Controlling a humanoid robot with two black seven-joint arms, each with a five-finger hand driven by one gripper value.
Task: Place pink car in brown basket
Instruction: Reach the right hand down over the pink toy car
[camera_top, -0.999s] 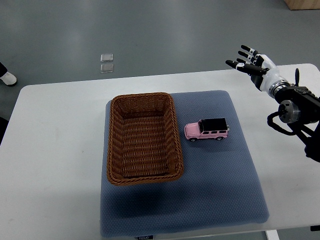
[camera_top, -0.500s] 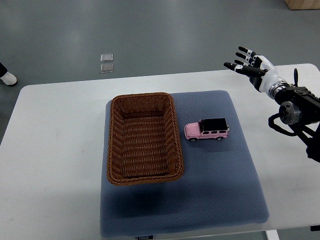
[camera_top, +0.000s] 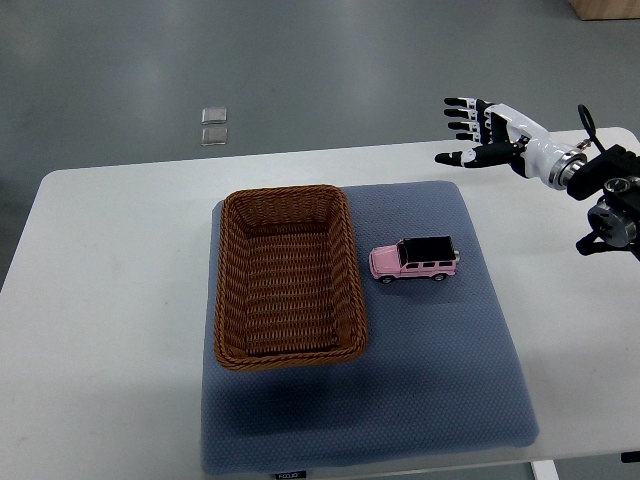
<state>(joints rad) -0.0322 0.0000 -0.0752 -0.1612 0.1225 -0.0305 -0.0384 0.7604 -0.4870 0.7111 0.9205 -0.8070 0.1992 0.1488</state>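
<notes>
Since a second ago the right hand (camera_top: 487, 135) has swung left over the table's (camera_top: 120, 260) far edge, fingers spread and empty. Car (camera_top: 414, 259) sits on the mat (camera_top: 430, 370), just right of the basket (camera_top: 287, 277).

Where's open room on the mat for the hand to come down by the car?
Free: mat in front of the pink car, and the strip to its right. Tight: the gap between car and brown basket. Right hand hovers open beyond the mat's far right corner.
</notes>
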